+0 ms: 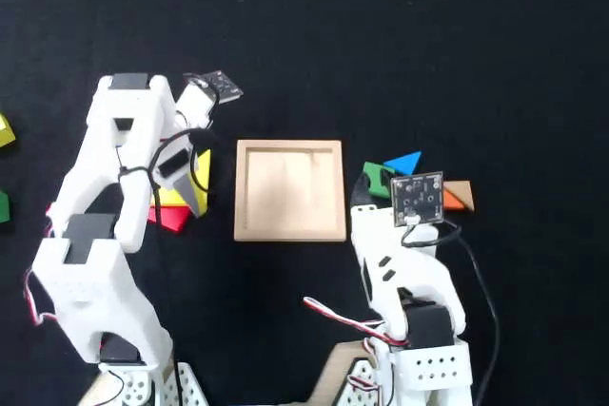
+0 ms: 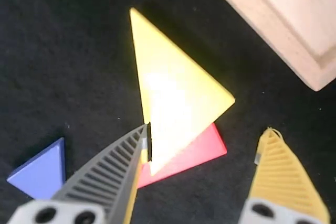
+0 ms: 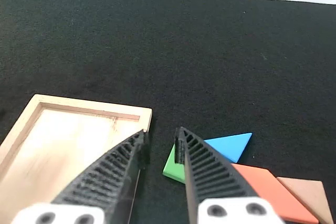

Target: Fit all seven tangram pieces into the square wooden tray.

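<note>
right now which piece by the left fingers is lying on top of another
The yellow triangle: it overlaps the red piece beneath it, whereas the blue triangle lies alone on the table.

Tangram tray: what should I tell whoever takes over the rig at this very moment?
Left claw: open, straddling the yellow triangle, which overlaps the red piece. A violet-blue triangle lies beside them, all on the left arm's side of the tray.
Right claw: part open, empty, by the tray's corner near the green piece. The blue triangle, orange piece and tan piece lie alongside.
Done: nothing, the tray is empty.
Left: all seven pieces.
</note>
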Robot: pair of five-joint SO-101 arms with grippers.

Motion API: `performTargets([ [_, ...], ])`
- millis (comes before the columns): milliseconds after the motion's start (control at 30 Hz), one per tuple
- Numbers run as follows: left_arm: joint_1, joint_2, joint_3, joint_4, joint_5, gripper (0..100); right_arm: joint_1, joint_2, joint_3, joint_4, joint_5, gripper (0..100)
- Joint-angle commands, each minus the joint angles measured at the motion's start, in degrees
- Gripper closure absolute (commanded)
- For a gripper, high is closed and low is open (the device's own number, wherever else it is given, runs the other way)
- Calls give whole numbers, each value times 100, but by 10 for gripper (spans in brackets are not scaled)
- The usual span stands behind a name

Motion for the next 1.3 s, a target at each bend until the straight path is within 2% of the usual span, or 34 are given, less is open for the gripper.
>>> performTargets([
  [0, 13, 132, -778, 281, -44, 673, -79, -453, -22, 44, 255, 901],
  [167, 48, 457, -1156, 527, -44, 673, -79, -453, -22, 44, 290, 902],
  [433, 84, 651, -1218, 492, 70, 679, -79, -453, -22, 44, 299, 902],
  [500, 119, 527, -1437, 703, 211, 679, -79, -453, -22, 44, 299, 901],
  [633, 242, 18, -1763, 1451, 35, 680, -79, -453, -22, 44, 299, 900],
  [1067, 312, -105, -1490, 1802, 44, 674, -79, -462, -22, 44, 299, 900],
  [1200, 268, -88, -1534, 1793, 484, 672, -79, -462, -22, 44, 299, 900],
  [1267, 312, -88, -1534, 1767, 571, 637, -79, -462, -22, 44, 299, 900],
])
